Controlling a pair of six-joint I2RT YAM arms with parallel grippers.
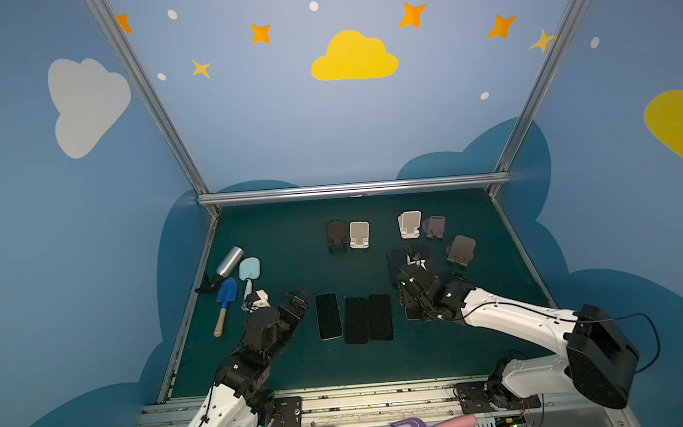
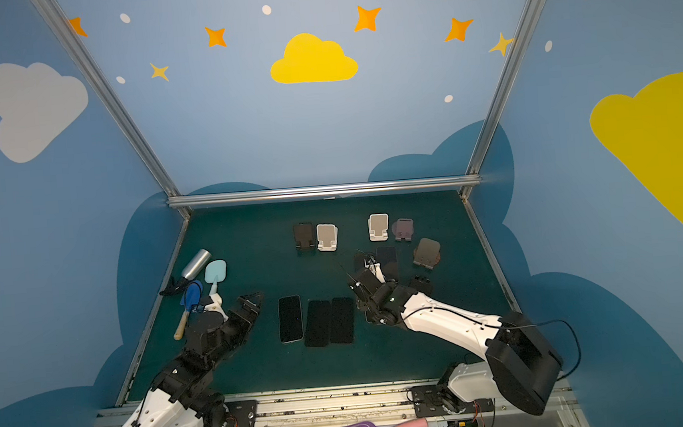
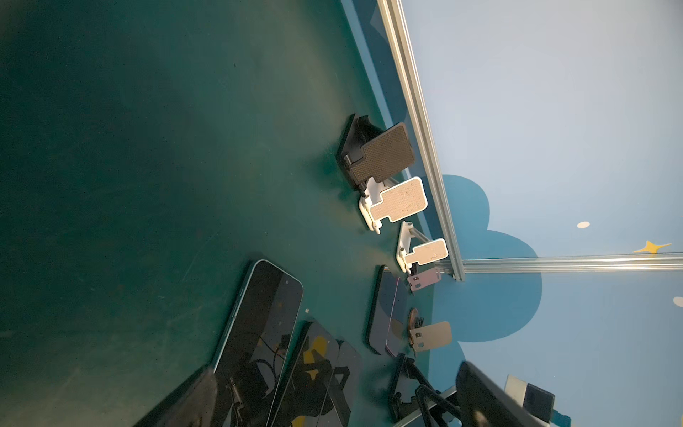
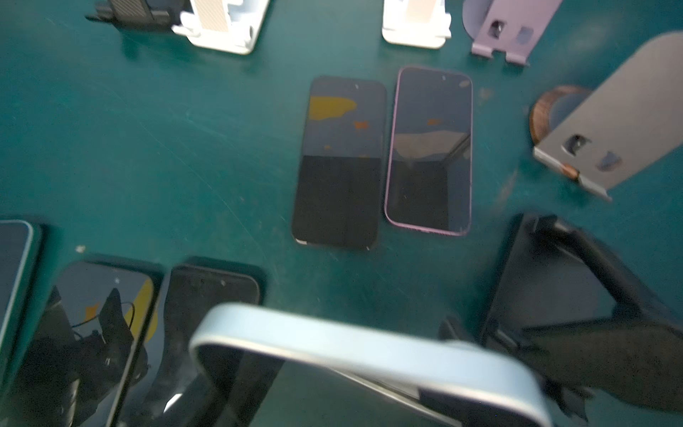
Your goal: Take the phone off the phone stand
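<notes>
Right wrist view: the phone [image 4: 369, 351], pale blue at its rim, fills the lower frame. It is lifted clear of the bench [image 4: 148, 148] and blurred. The black phone stand [image 4: 547, 281] stands empty just beside it. Toward the back edge two other phones [image 4: 343, 162] lie flat, side by side.

Left wrist view: three phones [image 3: 258, 325] lie flat in a row. A black stand [image 3: 384, 155] and white stands [image 3: 399, 201] stand near the back edge.

In both top views the right tool [image 1: 414, 261] hangs over the right half of the bench, jaws closed on the phone, which tilts back under the wrist. The black phone stand sits beside the right tool. The left tool [image 1: 298, 298] hovers left of the three phones, jaws apart, holding nothing. By the left edge lie trowels [image 1: 226, 292].
</notes>
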